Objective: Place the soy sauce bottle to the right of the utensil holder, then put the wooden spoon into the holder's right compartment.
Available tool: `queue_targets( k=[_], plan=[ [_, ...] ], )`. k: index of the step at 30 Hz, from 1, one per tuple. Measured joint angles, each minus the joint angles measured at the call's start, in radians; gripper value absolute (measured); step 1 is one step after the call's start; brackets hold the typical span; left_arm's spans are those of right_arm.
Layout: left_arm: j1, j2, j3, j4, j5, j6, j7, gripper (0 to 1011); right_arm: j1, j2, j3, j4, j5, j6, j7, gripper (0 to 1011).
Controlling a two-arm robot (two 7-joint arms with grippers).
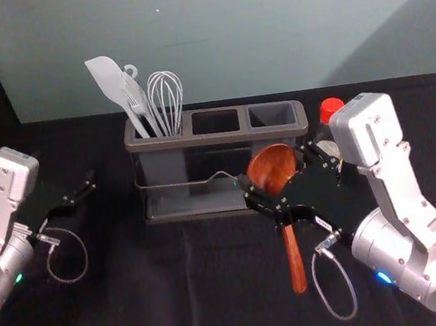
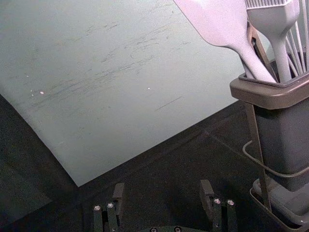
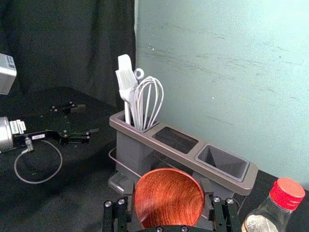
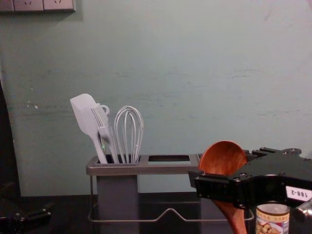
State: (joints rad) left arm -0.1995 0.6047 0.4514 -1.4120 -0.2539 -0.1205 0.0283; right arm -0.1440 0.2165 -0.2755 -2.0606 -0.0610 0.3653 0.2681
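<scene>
The right gripper (image 1: 273, 170), in front of the holder's right end, grasps the wooden spoon (image 1: 294, 261) by its bowl: the jaws stand about a bowl's width apart, one to each side, gripping it. The spoon's handle runs down and toward the robot, the bowl uppermost; in the chest view its long axis tilts, bowl to the left, handle slanting down to the right. The right arm (image 1: 419, 225) comes in from the lower right, bent at the wrist, reaching forward and inward.

Well apart on the left, the left gripper (image 1: 68, 183) is released, its jaws spread with nothing between them, to the left of the holder; its arm reaches in from the left edge.

Beyond the spoon sits the utensil holder (image 1: 199, 140), with a spatula (image 1: 109, 81), a brush (image 1: 136, 99) and a whisk (image 1: 166, 101) in its left compartment. The soy sauce bottle (image 1: 331, 108), red-capped, stands upright just beside the holder's right end, partly hidden behind the right arm. Farthest off is the pale wall (image 1: 226, 41).
</scene>
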Motion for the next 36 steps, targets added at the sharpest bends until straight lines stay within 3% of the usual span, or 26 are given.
queue_targets(
  k=[16, 22, 27, 31, 36],
  plan=[
    [0.000, 0.000, 0.000, 0.000, 0.000, 0.000, 0.000, 1000, 0.001, -0.002, 0.000, 0.000, 0.001, 0.001, 0.000, 836],
    [0.000, 0.000, 0.000, 0.000, 0.000, 0.000, 0.000, 1000, 0.017, -0.010, 0.007, 0.005, 0.035, -0.022, 0.001, 836],
    [0.000, 0.000, 0.000, 0.000, 0.000, 0.000, 0.000, 1000, 0.079, -0.006, 0.013, -0.013, 0.045, 0.002, 0.007, 836],
    [0.000, 0.000, 0.000, 0.000, 0.000, 0.000, 0.000, 1000, 0.179, 0.008, 0.017, -0.036, 0.044, 0.069, 0.023, 836],
    [0.000, 0.000, 0.000, 0.000, 0.000, 0.000, 0.000, 1000, 0.254, 0.020, 0.020, -0.040, 0.038, 0.101, 0.035, 836]
  ],
)
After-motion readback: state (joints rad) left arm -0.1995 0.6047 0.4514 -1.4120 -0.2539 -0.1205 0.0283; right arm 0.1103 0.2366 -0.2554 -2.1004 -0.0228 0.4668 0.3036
